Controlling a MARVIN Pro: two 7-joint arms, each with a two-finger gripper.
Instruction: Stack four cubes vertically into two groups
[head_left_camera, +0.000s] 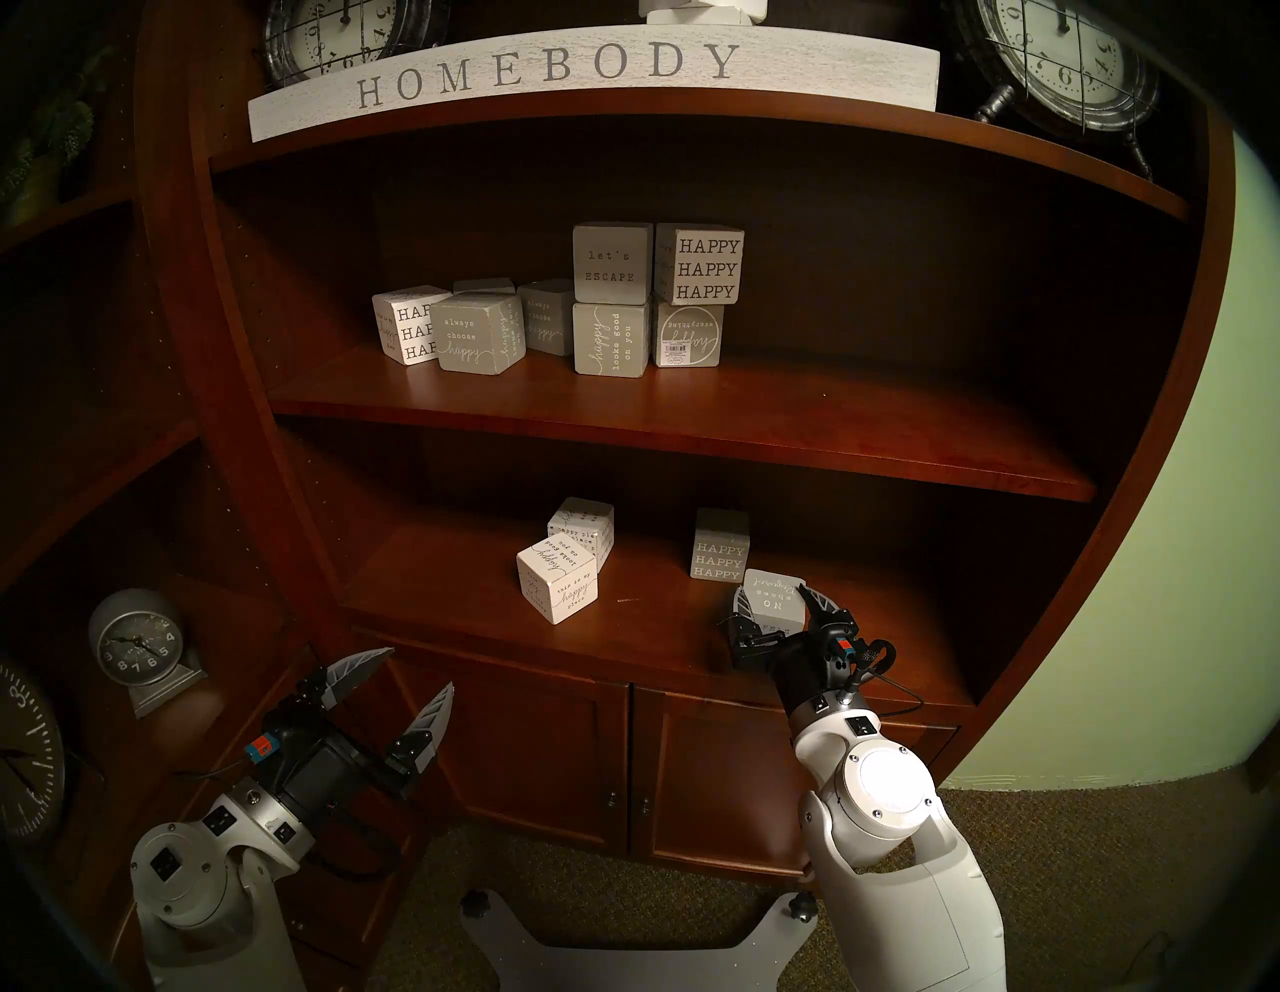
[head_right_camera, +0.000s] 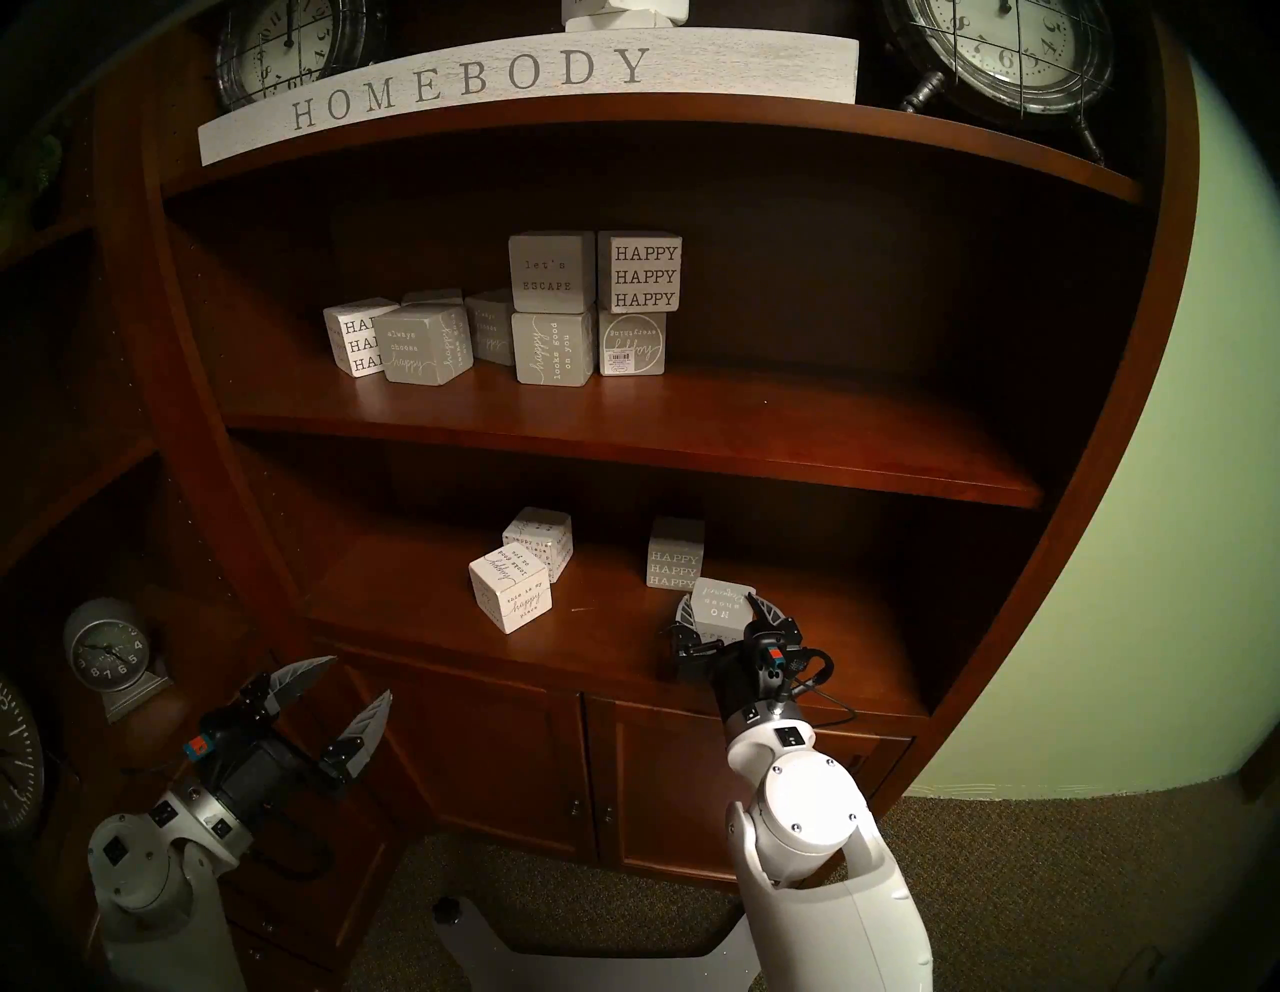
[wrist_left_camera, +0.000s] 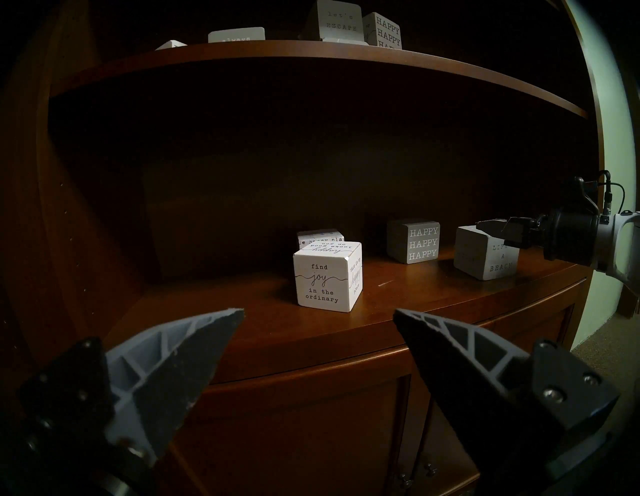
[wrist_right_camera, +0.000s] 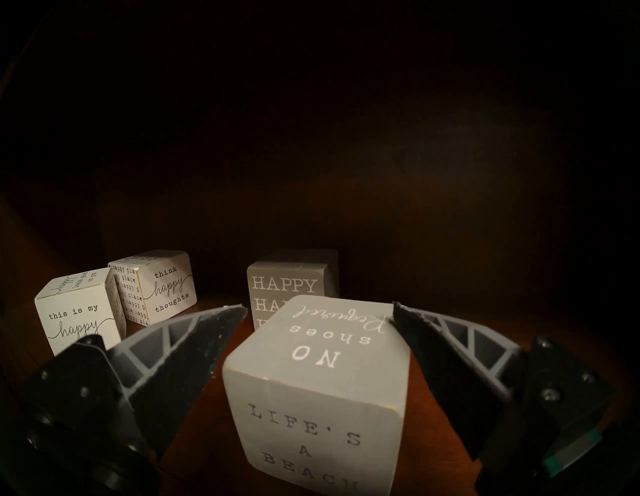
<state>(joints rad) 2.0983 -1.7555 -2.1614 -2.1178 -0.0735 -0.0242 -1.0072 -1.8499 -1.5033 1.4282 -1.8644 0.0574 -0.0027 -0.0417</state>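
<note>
Biggest worry here: right gripper (wrist_right_camera: 320, 313) spread wide around the "LIFE'S A BEACH" cube (wrist_right_camera: 311, 391), with the right fingertip (wrist_right_camera: 403, 313) looking right up against the cube's far top corner and the left finger well clear. Closing like that could shove or twist the cube sideways before both sides bite, maybe nudging it toward the shelf (head_left_camera: 893, 665) front edge just in front of it. Nothing pinched yet. Could also bump the grey "HAPPY HAPPY HAPPY" cube (head_left_camera: 720, 547) sitting just beyond, deeper on the shelf.

Left gripper (head_left_camera: 409, 686) parked off the shelf's front left corner, wide open, holding nothing.

Looks-wise: chunky grey block, rounded edges, white lettering, "NO shoes Required" on top, flat on the shelf near the front edge toward the right. Two white cubes toward the middle-left: front white cube (head_left_camera: 557, 578) with "this is my happy place", rear white cube (head_left_camera: 582, 530) touching or nearly touching behind it, both skewed. No stacks built on this shelf yet.
</note>
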